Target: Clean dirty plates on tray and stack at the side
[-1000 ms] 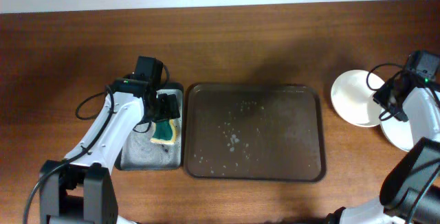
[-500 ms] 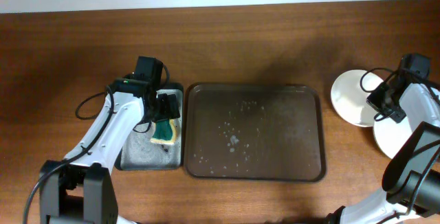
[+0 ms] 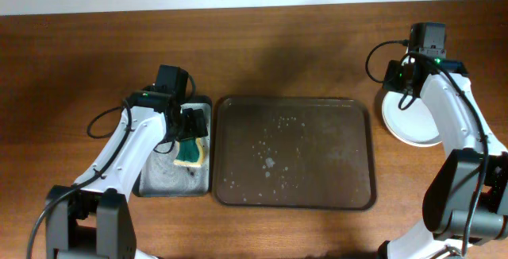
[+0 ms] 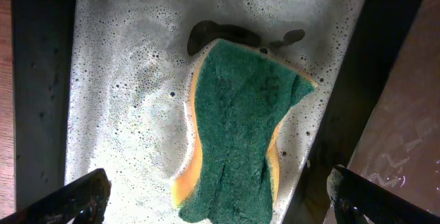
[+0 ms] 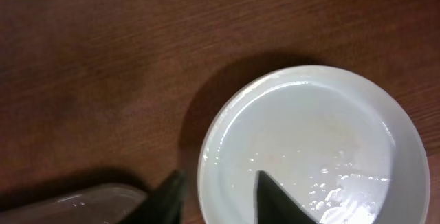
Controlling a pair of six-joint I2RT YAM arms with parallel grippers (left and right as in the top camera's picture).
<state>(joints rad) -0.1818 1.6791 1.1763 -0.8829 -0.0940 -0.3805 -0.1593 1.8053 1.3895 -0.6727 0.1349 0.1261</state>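
Well, closest to the robot lies the big brown tray (image 3: 317,172). There are no plates on it, only little water drops (image 3: 270,161) in the middle. Just beside it on the left sits the small black sponge tray (image 3: 159,181), touching or almost touching its edge. It is full of white soapy foam (image 4: 130,93). A green sponge (image 4: 237,135) with a yellow side lies in the foam, a bit bent. The left gripper (image 4: 218,183) hangs right over the sponge. Its two fingers (image 4: 69,200) are spread wide apart, one on each side, and they hold nothing. Farther back on the right, a white plate (image 3: 405,120) rests on the brown wood table (image 3: 278,44), near the tray's far right corner but not on it. The plate looks clean and wet, with small shiny drops inside. The right gripper (image 5: 220,183) is well above the plate's edge. One finger is over the inside of the plate and the other is outside the rim. They are not pinching the rim, but from these views you cannot tell if they are around it. Past that is only bare table up to its far edge.
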